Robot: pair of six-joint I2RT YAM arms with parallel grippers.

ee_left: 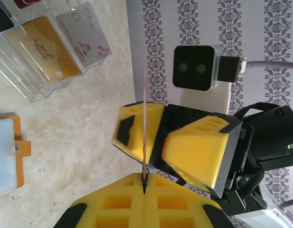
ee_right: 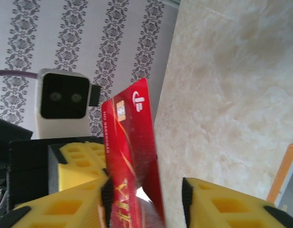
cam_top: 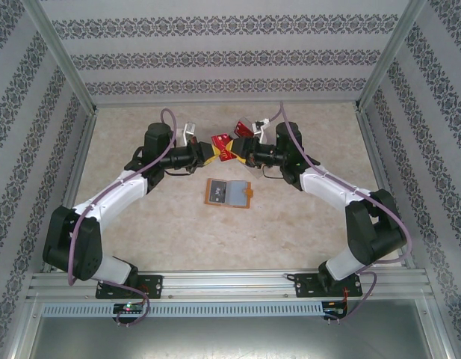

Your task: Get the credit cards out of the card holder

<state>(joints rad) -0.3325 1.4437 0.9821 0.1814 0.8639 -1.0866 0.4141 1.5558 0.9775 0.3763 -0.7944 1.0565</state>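
The left gripper (ee_left: 144, 184) is clenched on a red credit card (ee_right: 129, 142); in the left wrist view its two yellow fingers (ee_left: 108, 204) meet on the lower edge of the card, and the card shows there edge-on as a thin line going up. The right gripper (ee_right: 146, 192) is released; its jaws stand one on each side of the same card. In the right wrist view the card lies close against the left finger (ee_right: 65, 209), and a clear gap is between the card and the other finger. The card is held off the table (cam_top: 155, 217), between the two grippers, with a gold chip near its free end.

The card holder (cam_top: 228, 193) lies open and flat on the table, apart from both grippers and nearer to the arm bases than they are; its grey-blue inner pocket faces up and its little tab clasp (ee_left: 23, 148) sticks out at one side.

A clear plastic tray (ee_left: 23, 81) stands on the table beyond the card holder; a gold card (ee_left: 45, 53) and a white card (ee_left: 87, 32) marked VIP sit in its compartments.
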